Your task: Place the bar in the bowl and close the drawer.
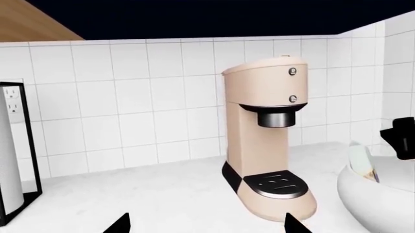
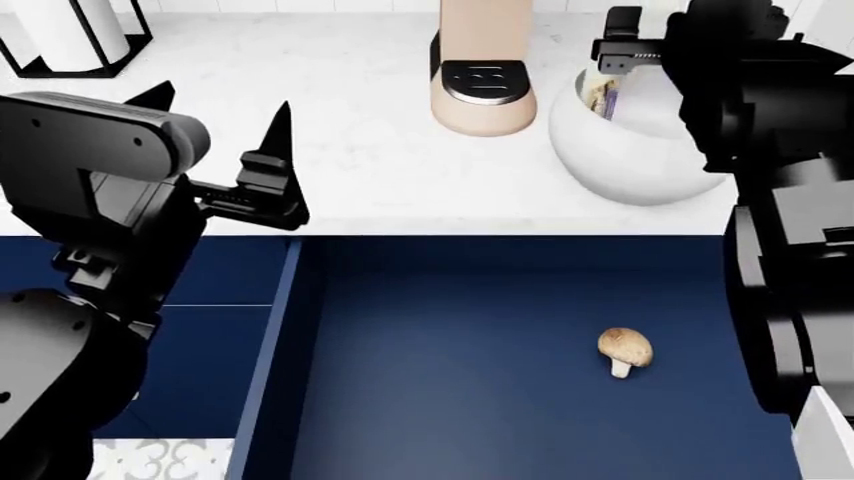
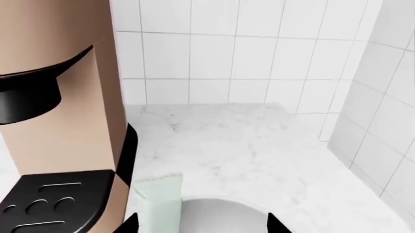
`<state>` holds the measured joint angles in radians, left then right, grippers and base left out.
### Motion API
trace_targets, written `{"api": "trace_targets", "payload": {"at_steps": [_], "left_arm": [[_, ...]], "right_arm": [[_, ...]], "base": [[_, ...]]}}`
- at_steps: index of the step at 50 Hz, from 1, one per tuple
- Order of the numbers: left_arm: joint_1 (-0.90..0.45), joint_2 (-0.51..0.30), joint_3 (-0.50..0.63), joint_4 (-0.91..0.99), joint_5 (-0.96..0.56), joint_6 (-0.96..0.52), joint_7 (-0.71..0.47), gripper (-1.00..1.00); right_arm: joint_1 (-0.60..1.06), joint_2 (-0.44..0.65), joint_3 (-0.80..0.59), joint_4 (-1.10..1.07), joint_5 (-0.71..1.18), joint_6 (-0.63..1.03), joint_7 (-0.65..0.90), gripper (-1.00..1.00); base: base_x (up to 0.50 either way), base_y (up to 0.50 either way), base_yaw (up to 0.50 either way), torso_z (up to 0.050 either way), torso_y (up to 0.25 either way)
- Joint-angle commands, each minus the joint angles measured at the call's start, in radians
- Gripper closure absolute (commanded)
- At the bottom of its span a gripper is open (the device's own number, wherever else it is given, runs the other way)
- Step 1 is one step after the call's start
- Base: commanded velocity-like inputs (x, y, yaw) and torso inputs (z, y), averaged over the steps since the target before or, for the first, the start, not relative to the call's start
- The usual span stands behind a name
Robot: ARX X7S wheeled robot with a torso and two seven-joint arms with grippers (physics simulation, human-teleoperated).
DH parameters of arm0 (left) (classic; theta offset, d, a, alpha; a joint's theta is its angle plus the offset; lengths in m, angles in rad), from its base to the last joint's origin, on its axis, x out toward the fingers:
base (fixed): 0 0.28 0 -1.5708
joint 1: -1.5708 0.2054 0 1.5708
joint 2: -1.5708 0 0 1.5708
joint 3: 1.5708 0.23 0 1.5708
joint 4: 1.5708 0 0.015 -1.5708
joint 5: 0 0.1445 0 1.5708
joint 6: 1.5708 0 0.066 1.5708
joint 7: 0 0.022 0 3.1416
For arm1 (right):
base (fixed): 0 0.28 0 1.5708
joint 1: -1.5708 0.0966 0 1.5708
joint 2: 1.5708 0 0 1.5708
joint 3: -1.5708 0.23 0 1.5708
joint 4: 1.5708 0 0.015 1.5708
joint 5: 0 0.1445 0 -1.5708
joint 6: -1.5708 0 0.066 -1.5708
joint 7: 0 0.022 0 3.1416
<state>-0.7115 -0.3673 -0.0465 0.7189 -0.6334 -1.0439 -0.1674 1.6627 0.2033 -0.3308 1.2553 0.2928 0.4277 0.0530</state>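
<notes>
Left wrist view: beige coffee maker [image 1: 266, 136] upright on the white counter [image 1: 149, 194] against tiled wall, white bowl [image 1: 379, 199] just beside its base, pale bar [image 1: 360, 161] leaning up inside the near rim. Black paper-towel stand [image 1: 16, 150] at the far side. Only two dark fingertips [image 1: 120, 224] of the left gripper [image 1: 206, 227] showing, set well apart — spread, holding nothing.

Head view: left gripper [image 2: 220, 150] hovering over the counter, prongs apart and empty. Right gripper [image 2: 627, 45] above the bowl [image 2: 627, 150]; bar [image 2: 605, 98] standing tilted against the inner wall. Navy drawer [image 2: 467, 380] pulled open below the counter edge, small tan mushroom [image 2: 625, 349] lying inside.

Right wrist view: mint-green bar [image 3: 157, 204] upright just before the bowl's rim [image 3: 214, 206], beside the coffee maker's drip tray [image 3: 55, 199]. Right fingertips [image 3: 275, 225] wide apart — open, not pinching the bar.
</notes>
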Motion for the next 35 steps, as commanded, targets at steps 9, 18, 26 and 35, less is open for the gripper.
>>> {"api": "trace_targets", "payload": {"at_steps": [9,18,26,35], "left_arm": [[0.002,-0.005,0.000,-0.001,-0.009,0.010,-0.006,-1.00],[-0.005,-0.007,-0.006,0.009,-0.016,0.012,-0.014,-1.00],[-0.023,-0.008,-0.013,0.019,-0.021,0.015,-0.024,-1.00],[-0.041,-0.009,-0.026,0.024,-0.036,0.007,-0.035,-1.00]], "right_arm": [[-0.060,0.046,0.014,-0.309,0.030,0.160,0.038,-1.00],[-0.115,0.107,0.040,-0.693,0.089,0.368,0.090,-1.00],[-0.202,0.162,0.077,-1.044,0.165,0.580,0.158,-1.00],[-0.381,0.219,0.173,-1.489,0.292,0.820,0.257,-1.00]], "base": [[0.00,0.00,0.00,0.000,0.000],[0.00,0.00,0.00,0.000,0.000],[0.00,0.00,0.00,0.000,0.000],[0.00,0.00,0.00,0.000,0.000]]}}
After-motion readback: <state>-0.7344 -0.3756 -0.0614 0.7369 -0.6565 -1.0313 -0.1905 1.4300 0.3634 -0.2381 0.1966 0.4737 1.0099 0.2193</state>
